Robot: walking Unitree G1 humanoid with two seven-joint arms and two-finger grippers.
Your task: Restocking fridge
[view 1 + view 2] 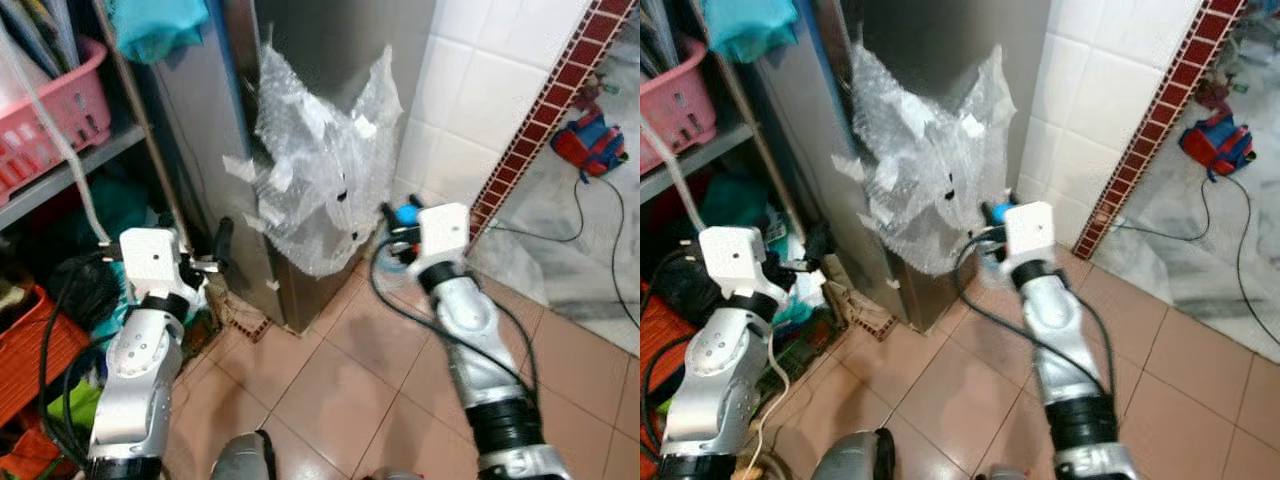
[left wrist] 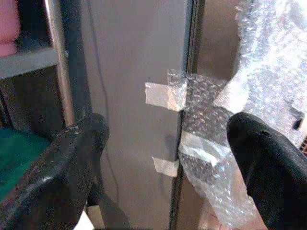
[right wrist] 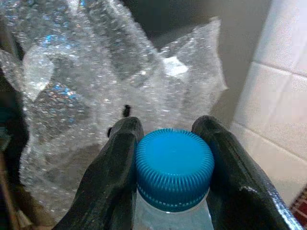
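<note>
- Upper left of the head view: a pink basket (image 1: 62, 110) is sitting on a grey shelf (image 1: 70, 172), with teal cloth (image 1: 155, 28) hanging just right of it.
- Lower left: the left gripper (image 1: 222, 250) is hovering beside the fridge (image 1: 210, 130), its fingers (image 2: 72, 163) spread wide and grasping nothing, pointing at the taped seam along the cabinet's corner.
- Centre: bubble wrap (image 1: 320, 180) is clinging to the fridge's lower corner, held on by strips of tape (image 2: 165, 94).
- Right of centre: the right gripper (image 3: 170, 143) is clamping a bottle (image 3: 173, 168) just under its blue cap, right up near the bubble wrap.
- Far right: a red-and-blue bag (image 1: 590, 142) is lying on the pale floor past the tiled wall (image 1: 480, 90).
</note>
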